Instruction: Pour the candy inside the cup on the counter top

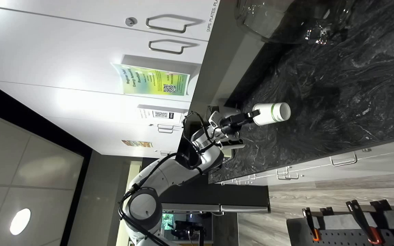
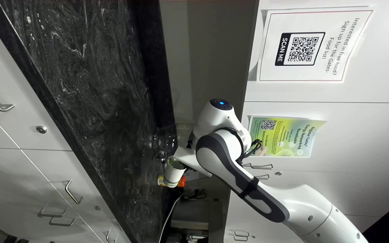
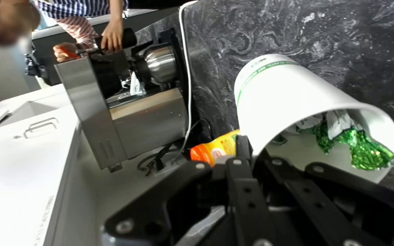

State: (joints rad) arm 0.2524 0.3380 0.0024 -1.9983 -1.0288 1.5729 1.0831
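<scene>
In the wrist view, going left to right, you first see a yellow bottle (image 3: 225, 143) with an orange cap. You cannot see what is in it. Next comes the white cup (image 3: 286, 95), with a thin green stripe around it. It is tilted, with its mouth to the right. The candy (image 3: 369, 150) is in the cup: shiny green bits and white bits lie along the inside wall, and a green one sits right at the rim. In both exterior views, the cup is over the counter top (image 1: 337, 85). At the top of an exterior view is a big clear container (image 1: 251, 27), too shiny to tell what is in it.

The counter top is black with gray and white swirls. In the wrist view, you see a person (image 3: 77, 8) in stripes at the upper left, then a steel machine (image 3: 149, 119), then a white cord (image 3: 186, 68). In an exterior view, a round light (image 1: 20, 221) is on the left, then white cabinet doors (image 1: 70, 54) with a green and yellow poster (image 1: 156, 82), then the floor (image 1: 320, 194).

The fingers (image 3: 243, 147) of your gripper (image 3: 253, 154) are pinched almost together, with the thin cup wall between them by the rim. You have hold of the cup. One finger is outside it; the other tip is hard to see.
</scene>
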